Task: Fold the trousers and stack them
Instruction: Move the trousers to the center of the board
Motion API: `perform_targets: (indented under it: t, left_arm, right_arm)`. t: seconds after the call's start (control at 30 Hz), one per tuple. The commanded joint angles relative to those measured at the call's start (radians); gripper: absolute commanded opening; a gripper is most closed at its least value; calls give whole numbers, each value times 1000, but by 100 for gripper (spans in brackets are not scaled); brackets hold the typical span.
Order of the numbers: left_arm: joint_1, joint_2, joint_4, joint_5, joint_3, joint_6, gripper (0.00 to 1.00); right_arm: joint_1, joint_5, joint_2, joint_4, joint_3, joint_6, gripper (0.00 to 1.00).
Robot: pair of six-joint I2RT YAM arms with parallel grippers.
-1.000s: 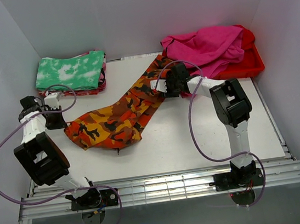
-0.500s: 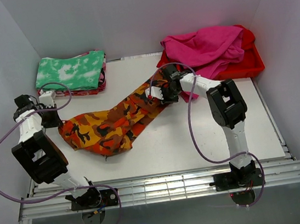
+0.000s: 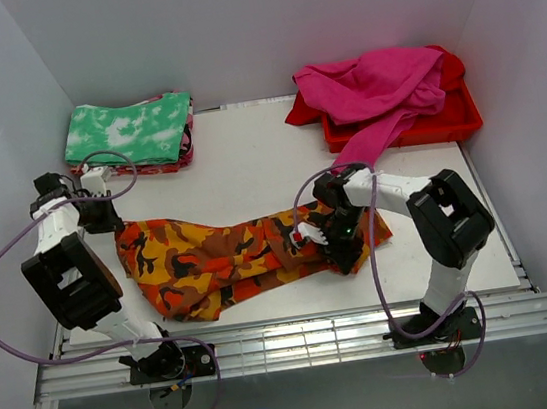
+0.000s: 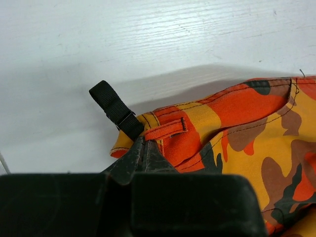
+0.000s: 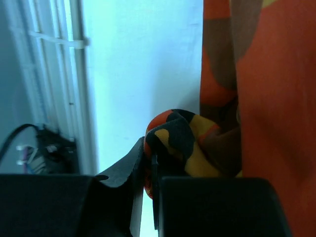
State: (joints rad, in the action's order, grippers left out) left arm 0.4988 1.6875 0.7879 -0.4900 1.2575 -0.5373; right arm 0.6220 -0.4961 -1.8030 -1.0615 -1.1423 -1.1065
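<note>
The right gripper (image 3: 345,254), clamped on one end of the trousers (image 3: 220,257), has swung from the far middle beside the magenta garment (image 3: 379,90) to the near right, so the cloth now stretches left to right across the near table (image 3: 247,157) instead of slanting away.

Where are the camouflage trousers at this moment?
In the top view the trousers lie across the table toward its near edge, the left gripper pinching one end, the right gripper the other.
</note>
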Motion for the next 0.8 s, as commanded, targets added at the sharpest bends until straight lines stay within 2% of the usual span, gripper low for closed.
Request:
perform_targets:
  t: [0.0, 0.03, 0.17, 0.23, 0.33, 0.4, 0.5, 0.6, 0.77]
  left_arm:
    - [-25, -11, 13, -44, -1, -23, 0]
    - [-25, -9, 8, -45, -3, -15, 0]
    - [-29, 9, -3, -51, -6, -3, 0]
    - [-31, 15, -3, -56, -4, 0, 0]
    - [-34, 11, -4, -59, -7, -6, 0]
    - [-37, 8, -4, -59, -7, -9, 0]
    - [-42, 0, -7, -65, -13, -9, 0]
    - [-46, -2, -10, -62, -21, -13, 0]
    - [-52, -12, -12, -61, -36, -36, 0]
  right_arm:
    - [9, -55, 126, -50, 55, 89, 11]
    - [5, -41, 178, -26, 59, 146, 21]
    - [-62, -35, 272, 47, -52, 265, 35]
    - [-126, -15, 303, 89, -138, 315, 44]
    - [-218, 39, 327, 194, -181, 345, 60]
    - [-278, 65, 314, 212, -220, 365, 63]
    - [-300, 58, 283, 199, -244, 384, 64]
    - [-280, 19, 301, 228, -193, 410, 68]
    - [-245, 48, 284, 281, -110, 441, 64]
